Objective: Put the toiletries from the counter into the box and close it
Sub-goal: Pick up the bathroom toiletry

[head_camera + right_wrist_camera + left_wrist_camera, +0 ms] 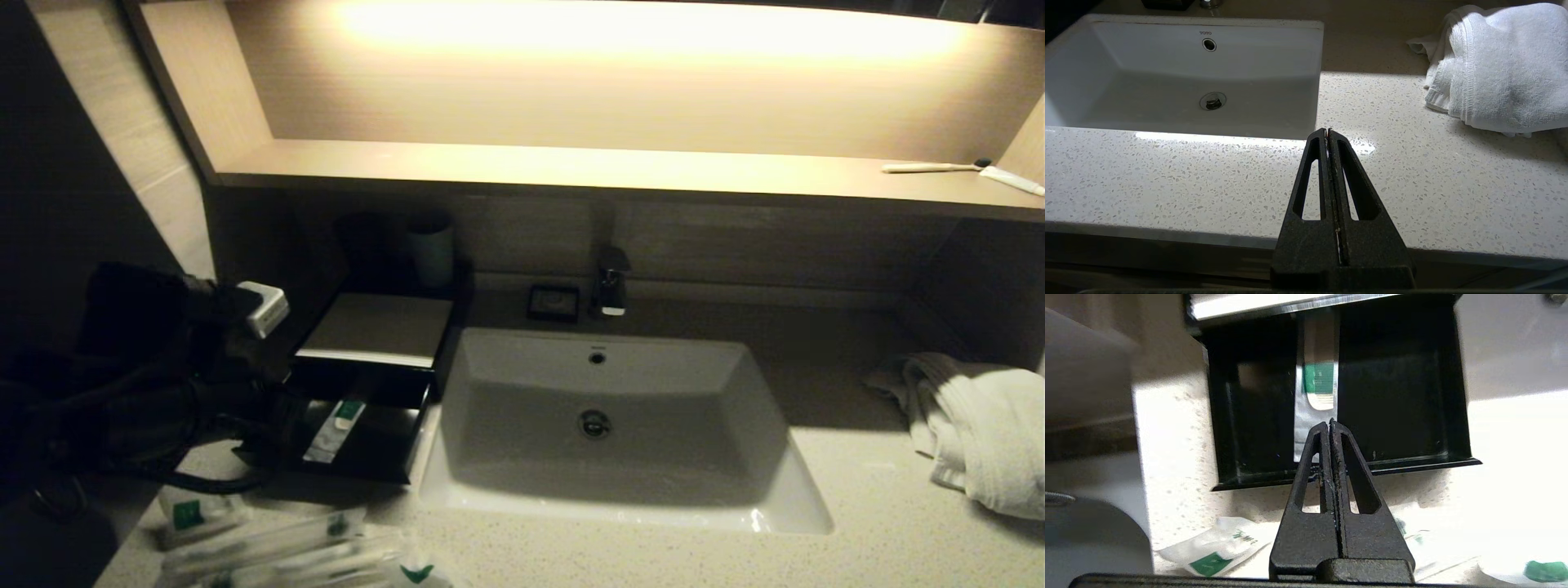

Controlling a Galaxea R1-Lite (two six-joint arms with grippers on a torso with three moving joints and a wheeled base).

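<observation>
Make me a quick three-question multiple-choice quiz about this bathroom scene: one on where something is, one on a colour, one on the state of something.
1. Where does the white towel lie?
A. in the basin
B. on the counter, right of the basin
C. on the lit shelf

2. What colour are the marks on the wrapped stick in the drawer?
A. green
B. red
C. blue

3. How does the box stand?
A. drawer pulled out
B. drawer pushed fully in
C. tipped on its side

Answers:
1 B: the head view shows it heaped on the stone top, beside the basin.
2 A: the left wrist view shows a green band.
3 A: the drawer juts out in front, the stick lying inside.
</observation>
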